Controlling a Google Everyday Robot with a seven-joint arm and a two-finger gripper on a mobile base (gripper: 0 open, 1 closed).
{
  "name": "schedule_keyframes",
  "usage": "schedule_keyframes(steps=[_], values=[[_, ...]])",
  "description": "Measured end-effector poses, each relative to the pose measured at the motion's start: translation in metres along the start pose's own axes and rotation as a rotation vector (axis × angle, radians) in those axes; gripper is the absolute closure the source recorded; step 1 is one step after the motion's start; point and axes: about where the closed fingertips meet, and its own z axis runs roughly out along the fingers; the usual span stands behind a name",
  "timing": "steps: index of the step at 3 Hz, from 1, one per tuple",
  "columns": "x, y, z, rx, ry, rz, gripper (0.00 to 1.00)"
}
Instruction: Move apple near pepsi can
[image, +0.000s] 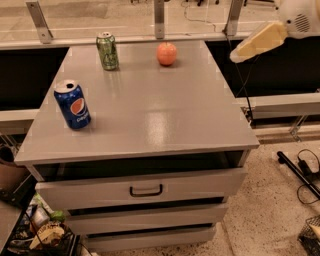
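Observation:
The orange-red apple (167, 53) sits at the far middle of the grey cabinet top (150, 115). The blue pepsi can (73, 105) stands upright near the left front edge, well apart from the apple. My gripper (239, 55) comes in from the upper right, its cream tip in the air just past the top's right edge, to the right of the apple and not touching anything.
A green soda can (108, 51) stands at the far left of the top, left of the apple. Drawers (145, 190) are below the top. A rail with metal posts (159, 17) runs behind. Cables (300, 170) lie on the floor at right; clutter (40, 230) at lower left.

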Motion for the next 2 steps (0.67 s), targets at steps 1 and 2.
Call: schedule_keyframes(steps=[1,2], values=[[-0.014,0.03,0.045,-0.031,-0.038,0.051,0.0],[-0.022,0.049,0.096,-0.03,-0.065,0.096,0.0]])
